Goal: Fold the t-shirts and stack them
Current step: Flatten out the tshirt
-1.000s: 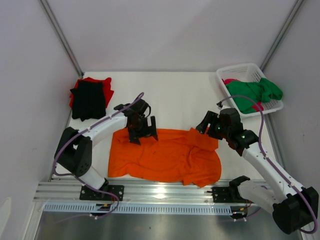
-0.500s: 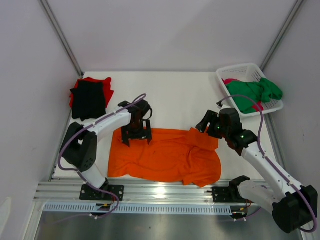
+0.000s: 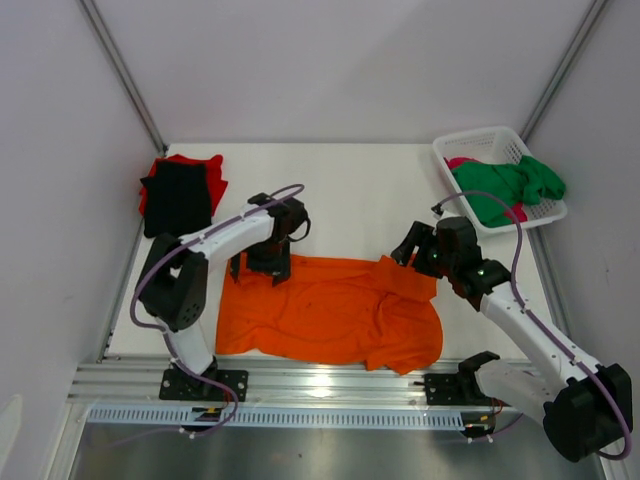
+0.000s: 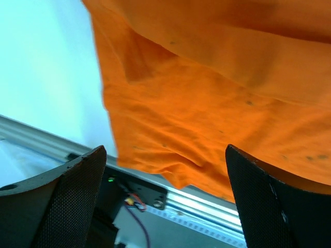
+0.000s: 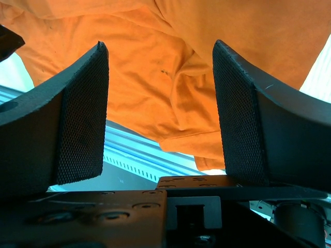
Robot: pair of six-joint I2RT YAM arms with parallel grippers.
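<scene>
The orange t-shirt (image 3: 330, 312) lies spread and rumpled on the white table near the front rail. My left gripper (image 3: 262, 264) is open and empty, over the shirt's far left edge; the left wrist view shows the orange cloth (image 4: 207, 93) beyond the wide-apart fingers (image 4: 67, 206). My right gripper (image 3: 411, 252) is open and empty, over the shirt's far right corner, where cloth is folded over; the right wrist view shows the orange shirt (image 5: 170, 67) between its fingers (image 5: 248, 103). A folded black t-shirt (image 3: 178, 200) lies on a red one (image 3: 190, 161) at the back left.
A white lattice basket (image 3: 492, 137) at the back right holds a green t-shirt (image 3: 508, 186) and a magenta-pink one (image 3: 461, 162). An aluminium rail (image 3: 330, 383) runs along the table's front edge. White walls enclose the table on three sides.
My left gripper has moved left along the orange shirt's far edge and turned. The right arm has barely moved. The shirt lies as before.
</scene>
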